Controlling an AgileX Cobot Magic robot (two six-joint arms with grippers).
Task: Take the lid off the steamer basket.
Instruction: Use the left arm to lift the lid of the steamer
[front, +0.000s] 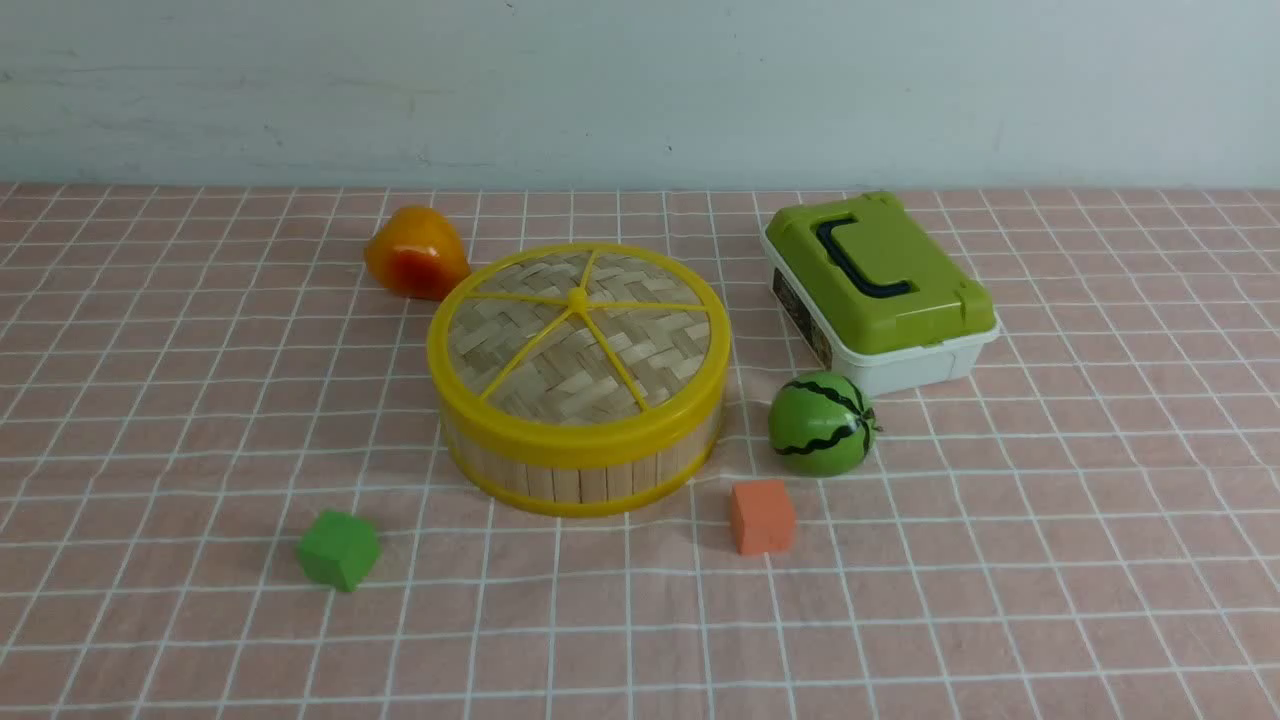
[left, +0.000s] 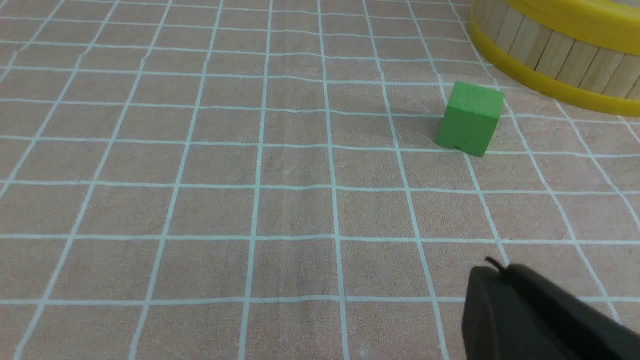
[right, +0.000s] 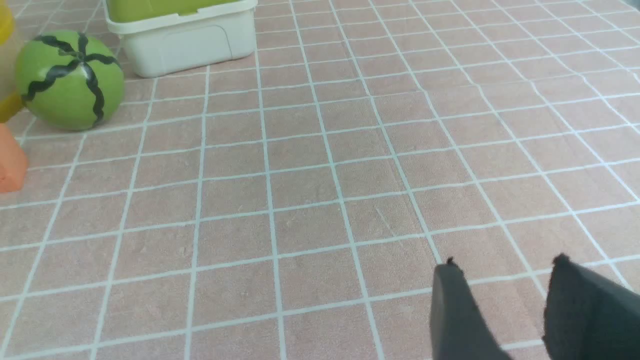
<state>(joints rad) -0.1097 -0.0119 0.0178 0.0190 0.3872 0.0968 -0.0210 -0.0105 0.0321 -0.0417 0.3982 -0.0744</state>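
Note:
The steamer basket (front: 580, 462) stands mid-table, round, with pale bamboo slats and yellow rims. The lid (front: 578, 340), woven bamboo with yellow rim, spokes and centre knob, sits flat on top of it. Part of the basket's wall (left: 555, 52) shows in the left wrist view. Neither arm shows in the front view. My left gripper (left: 497, 272) is shut and empty over bare cloth, well short of the basket. My right gripper (right: 505, 265) is open and empty over bare cloth, far from the basket.
A green cube (front: 338, 549) lies front left of the basket, an orange cube (front: 762, 516) front right. A toy watermelon (front: 822, 423) and a white box with green lid (front: 878, 290) sit to the right, an orange-red fruit (front: 414, 252) behind left. A pink checked cloth (front: 1050, 560) covers the table.

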